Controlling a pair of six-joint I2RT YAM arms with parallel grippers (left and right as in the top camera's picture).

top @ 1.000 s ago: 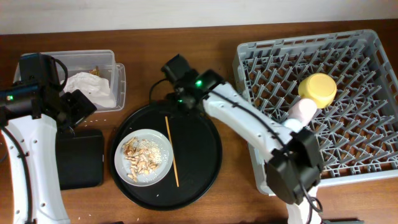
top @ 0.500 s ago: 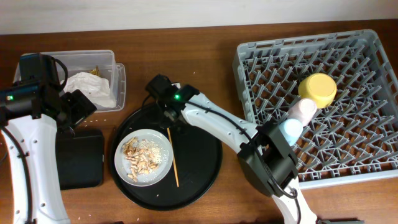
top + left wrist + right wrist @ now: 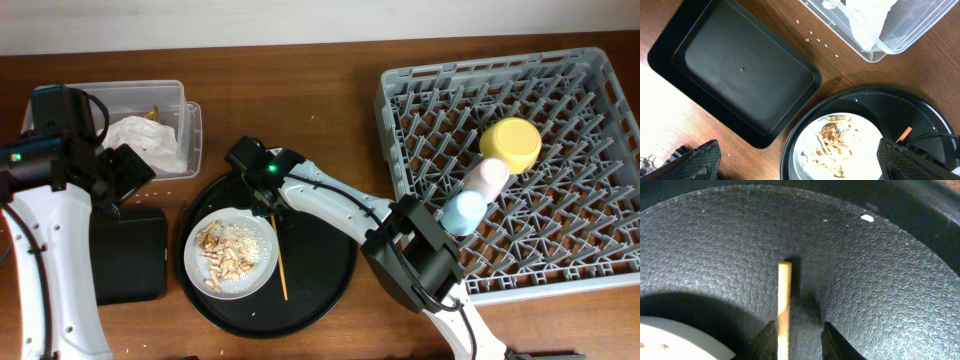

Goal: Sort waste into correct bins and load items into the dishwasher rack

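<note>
A thin wooden chopstick (image 3: 278, 250) lies on the round black tray (image 3: 320, 270), beside the grey plate (image 3: 255, 225) of beige food scraps (image 3: 225, 255). My right gripper (image 3: 268, 192) is open and straddles the chopstick's far end (image 3: 784, 300), with its left finger against the stick (image 3: 796, 330). My left gripper (image 3: 125, 170) is open and empty (image 3: 807, 162), above the flat black tray (image 3: 128, 255). The clear box (image 3: 185, 105) holds the white napkin (image 3: 145, 140). The yellow (image 3: 510, 143), pink (image 3: 485, 178) and light-blue (image 3: 462, 212) bowls sit in the grey rack (image 3: 520, 90).
The left wrist view shows the flat black tray (image 3: 740, 75), the clear box corner (image 3: 880, 47), white crumbs on the wood (image 3: 815, 37) and the plate (image 3: 860, 125). My right arm stretches from the rack's left edge across the round tray.
My right gripper has moved left and down from the round tray's far rim to the chopstick's far end. The left arm has not moved.
</note>
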